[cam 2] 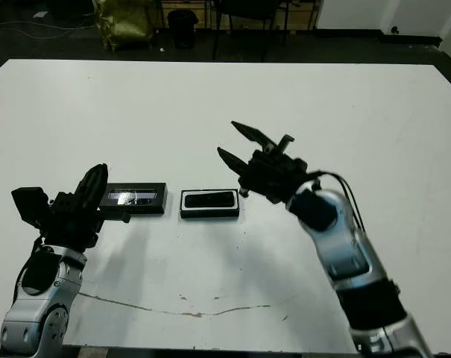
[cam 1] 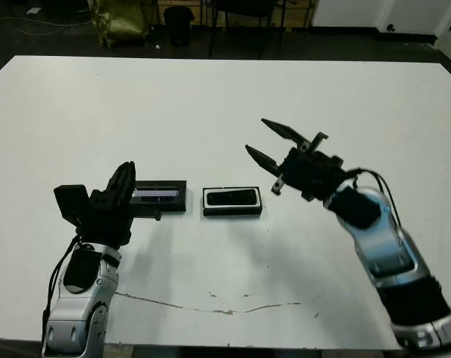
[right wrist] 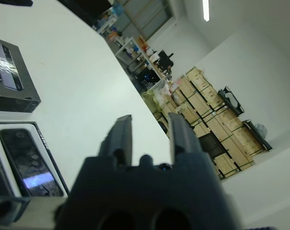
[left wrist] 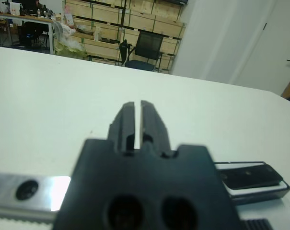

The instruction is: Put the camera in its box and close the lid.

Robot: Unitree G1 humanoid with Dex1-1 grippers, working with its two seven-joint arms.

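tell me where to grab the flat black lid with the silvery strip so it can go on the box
Grip the flat black rectangular lid across its narrow width, near mid-length, coming straight down from above. It lies flat on the white table, so only its thin long edges offer purchase. The left gripper, fingers nearly together, is beside it.

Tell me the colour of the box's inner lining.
White, around the black camera in the box; left eye view.
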